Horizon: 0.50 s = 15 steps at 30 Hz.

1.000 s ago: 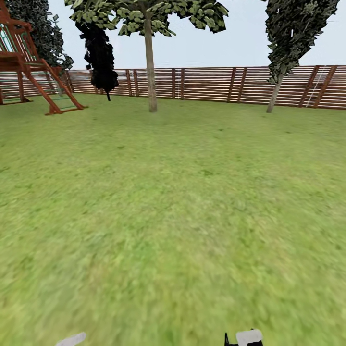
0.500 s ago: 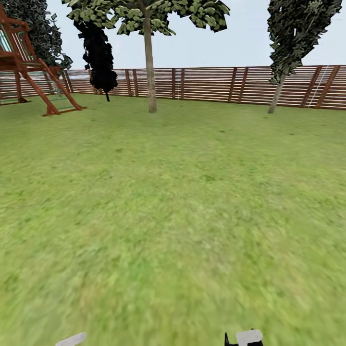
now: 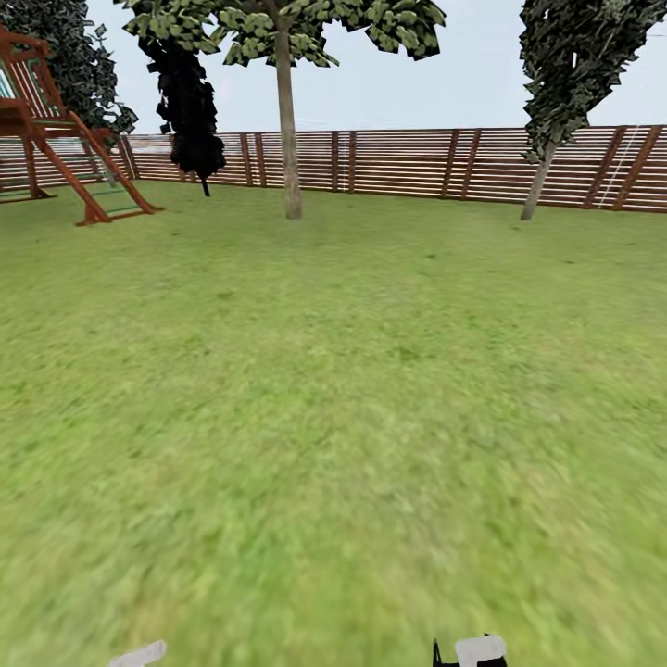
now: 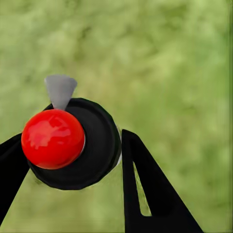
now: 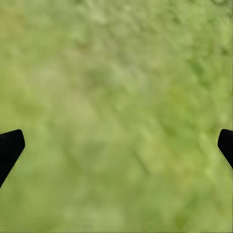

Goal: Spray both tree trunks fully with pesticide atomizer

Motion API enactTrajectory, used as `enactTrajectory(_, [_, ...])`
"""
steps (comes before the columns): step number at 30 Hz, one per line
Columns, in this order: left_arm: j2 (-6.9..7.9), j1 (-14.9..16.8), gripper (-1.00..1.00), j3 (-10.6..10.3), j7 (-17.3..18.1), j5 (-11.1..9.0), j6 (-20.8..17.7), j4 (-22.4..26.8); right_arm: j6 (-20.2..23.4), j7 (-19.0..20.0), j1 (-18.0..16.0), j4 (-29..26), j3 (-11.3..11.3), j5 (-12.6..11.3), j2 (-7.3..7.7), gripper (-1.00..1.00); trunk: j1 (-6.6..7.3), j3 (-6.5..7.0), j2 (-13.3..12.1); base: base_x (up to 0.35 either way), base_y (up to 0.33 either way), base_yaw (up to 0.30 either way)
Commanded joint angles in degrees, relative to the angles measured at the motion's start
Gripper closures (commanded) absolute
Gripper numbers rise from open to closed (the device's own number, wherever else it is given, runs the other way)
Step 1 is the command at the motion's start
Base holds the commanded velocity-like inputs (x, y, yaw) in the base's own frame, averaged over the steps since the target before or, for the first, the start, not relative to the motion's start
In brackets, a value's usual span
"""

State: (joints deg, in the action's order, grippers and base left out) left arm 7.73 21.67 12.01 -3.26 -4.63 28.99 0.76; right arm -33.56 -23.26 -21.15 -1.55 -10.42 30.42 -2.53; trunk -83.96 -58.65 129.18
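Note:
In the left wrist view my left gripper [image 4: 73, 138] is shut on the pesticide atomizer [image 4: 94, 145], a black round body with a glossy red ball on top and a grey cone nozzle [image 4: 60, 90]. It hangs above the blurry green lawn [image 3: 352, 417]. My right gripper [image 5: 116, 145] is open over grass with nothing between its black fingertips [image 5: 9, 145]. Far ahead in the head view stands a tall tree with a bare grey-brown trunk [image 3: 288, 139] and leaves only high up. A second, leaning trunk [image 3: 537, 190] under dark foliage rises at the right by the fence.
A brown slat fence [image 3: 417, 162] closes the lawn's far side. A red-brown wooden play frame [image 3: 65, 139] stands at the far left, with a dark slim cypress-like tree [image 3: 190, 102] beside it. Small pale arm parts [image 3: 480, 650] peek in at the bottom edge.
The whole head picture has shifted a little: the play frame slid left and the right tree drifted right, so the camera has moved forward. Both arms hold the same pose.

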Motion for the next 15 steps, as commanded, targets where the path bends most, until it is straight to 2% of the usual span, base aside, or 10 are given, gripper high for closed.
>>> enactTrajectory(1, [0.0, 0.04, 1.0, -0.23, 0.01, -0.47, 0.19, -0.05, -0.1, -0.3, -0.03, 0.06, -0.41, 0.61, -0.01, -1.0, -0.03, -0.05, 0.02, 0.342, 0.0, 0.0])
enactTrajectory(15, [0.0, 0.04, 1.0, -0.23, 0.01, -0.47, 0.26, -0.05, -0.1, -0.3, -0.03, 0.06, -0.45, 0.61, -0.01, -1.0, -0.03, -0.05, 0.02, 0.342, 0.0, 0.0])
